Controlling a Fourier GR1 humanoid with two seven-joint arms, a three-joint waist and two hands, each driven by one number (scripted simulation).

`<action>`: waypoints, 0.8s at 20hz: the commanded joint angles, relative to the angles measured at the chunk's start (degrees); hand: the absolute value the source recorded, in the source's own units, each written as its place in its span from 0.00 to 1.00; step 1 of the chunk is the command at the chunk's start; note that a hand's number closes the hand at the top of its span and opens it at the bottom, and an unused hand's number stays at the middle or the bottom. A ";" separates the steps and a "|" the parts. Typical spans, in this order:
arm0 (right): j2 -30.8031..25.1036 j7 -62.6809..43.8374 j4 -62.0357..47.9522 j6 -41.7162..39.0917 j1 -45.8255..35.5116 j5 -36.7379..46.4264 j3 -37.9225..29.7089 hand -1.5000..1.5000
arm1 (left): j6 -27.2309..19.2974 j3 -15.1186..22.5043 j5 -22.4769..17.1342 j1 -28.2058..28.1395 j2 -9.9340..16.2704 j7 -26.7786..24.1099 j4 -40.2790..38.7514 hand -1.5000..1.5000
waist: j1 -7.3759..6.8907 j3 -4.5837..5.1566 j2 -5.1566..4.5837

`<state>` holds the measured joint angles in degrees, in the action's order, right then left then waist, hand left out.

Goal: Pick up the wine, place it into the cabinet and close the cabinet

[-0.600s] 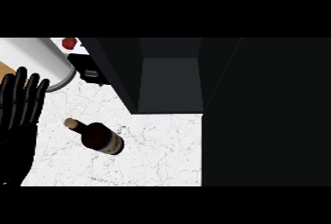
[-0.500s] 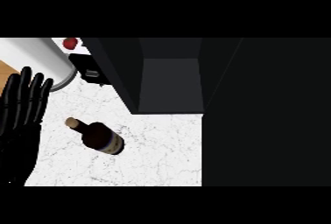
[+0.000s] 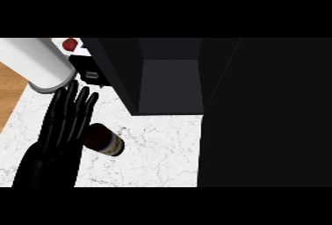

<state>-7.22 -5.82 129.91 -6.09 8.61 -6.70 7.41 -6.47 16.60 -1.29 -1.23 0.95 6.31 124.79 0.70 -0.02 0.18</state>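
I'm seeing my left hand (image 3: 62, 132) lying flat over the counter (image 3: 156, 149), fingers straight and spread, pointing up the view toward the white cylinder (image 3: 35, 63) at upper left. The hand is gripping nothing. The wine (image 3: 103, 139) is lying on its side on the marble just right of the hand; its dark body with a brown label is showing, while the neck end is hiding under my fingers, so I can't tell whether they are touching it. The cabinet (image 3: 170, 85) is standing open past the bottle, its dark interior facing me, with a black panel filling the right side of the view. A small red object (image 3: 69, 43) is sitting near the top edge, beside the cylinder. A strip of wood (image 3: 12, 90) is showing at the far left. My right hand isn't showing anywhere.
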 commanded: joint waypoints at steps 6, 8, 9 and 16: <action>0.41 -12.75 10.33 2.02 -1.82 -1.91 3.56 0.00 | -20.22 19.54 9.86 8.98 -0.93 14.57 5.88 0.00 | -0.51 -0.03 0.01; 0.25 -15.39 13.11 2.64 -1.20 -1.08 3.36 0.00 | -19.85 20.67 11.55 6.79 -0.94 14.77 7.85 0.00 | -0.59 0.00 -0.03; -1.30 -13.38 10.99 0.12 -1.49 -7.87 -3.35 0.00 | -20.89 21.18 12.78 7.60 -0.94 15.09 6.89 0.00 | -0.57 -0.02 -0.08; -0.49 -18.10 12.81 0.64 -3.51 -4.25 0.40 0.00 | -31.03 29.31 22.21 17.34 -0.94 24.83 5.33 0.00 | -0.50 -0.04 0.01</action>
<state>-7.30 -21.04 138.49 -4.90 4.04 -9.09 7.69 -31.94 41.15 15.26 11.23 0.03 25.82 130.75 0.12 -0.03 0.14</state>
